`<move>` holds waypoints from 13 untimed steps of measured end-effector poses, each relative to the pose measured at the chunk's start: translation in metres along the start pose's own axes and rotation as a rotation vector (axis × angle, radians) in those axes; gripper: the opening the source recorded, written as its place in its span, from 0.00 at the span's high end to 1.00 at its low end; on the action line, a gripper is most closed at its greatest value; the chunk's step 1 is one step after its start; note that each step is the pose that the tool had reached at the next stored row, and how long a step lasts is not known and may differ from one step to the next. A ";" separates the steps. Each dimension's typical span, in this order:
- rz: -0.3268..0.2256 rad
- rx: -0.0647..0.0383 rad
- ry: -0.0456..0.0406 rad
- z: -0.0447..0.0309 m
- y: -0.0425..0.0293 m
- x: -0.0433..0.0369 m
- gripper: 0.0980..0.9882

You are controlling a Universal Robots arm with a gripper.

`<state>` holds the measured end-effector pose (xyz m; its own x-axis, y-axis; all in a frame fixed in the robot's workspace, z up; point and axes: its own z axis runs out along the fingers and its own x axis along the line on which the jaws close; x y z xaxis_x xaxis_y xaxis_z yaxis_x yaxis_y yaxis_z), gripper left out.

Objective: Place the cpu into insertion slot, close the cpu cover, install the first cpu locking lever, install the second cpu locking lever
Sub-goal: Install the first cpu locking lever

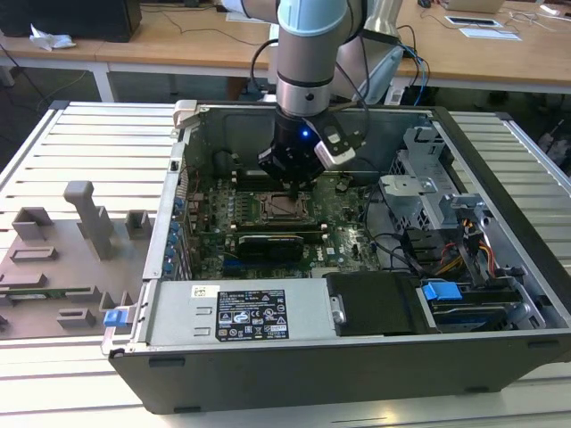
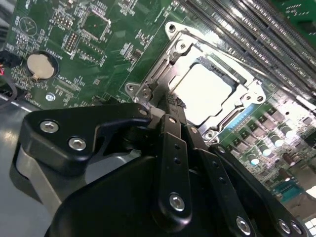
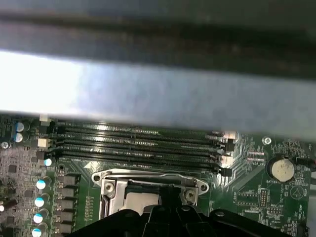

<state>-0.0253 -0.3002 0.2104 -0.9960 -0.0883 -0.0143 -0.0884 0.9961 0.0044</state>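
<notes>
Computer case lying open on the slatted bench, with the arm reaching down into it over the green motherboard. Landmark: the insertion slot, near the middle of that board.

In the second wrist view, the cpu lies flat inside the insertion slot, its pale metal top facing up. The cpu cover appears as a silver frame lying around the chip; whether it is fully down and latched cannot be told.

The gripper stands just beside the slot, at its corner, with its black fingers drawn together and nothing visible between them. The tip sits at the frame's edge, close to the chip but not on it. In the first wrist view the fingers overlap the slot's near rim, below the long memory slots.

Risk, as a judgement: a tip pressing slightly off the lever could slide onto the frame or chip, scratching them or letting the lever spring back unlatched.
</notes>
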 end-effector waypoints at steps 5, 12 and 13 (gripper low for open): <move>0.000 0.000 0.0000 0.0000 -0.0066 0.0006 0.99; 0.000 0.000 0.0000 -0.0065 -0.0111 0.0009 0.99; 0.000 0.000 -0.0001 -0.0089 -0.0111 0.0009 0.99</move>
<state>-0.0253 -0.3114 0.2193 -0.9960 -0.0883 -0.0143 -0.0884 0.9961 0.0044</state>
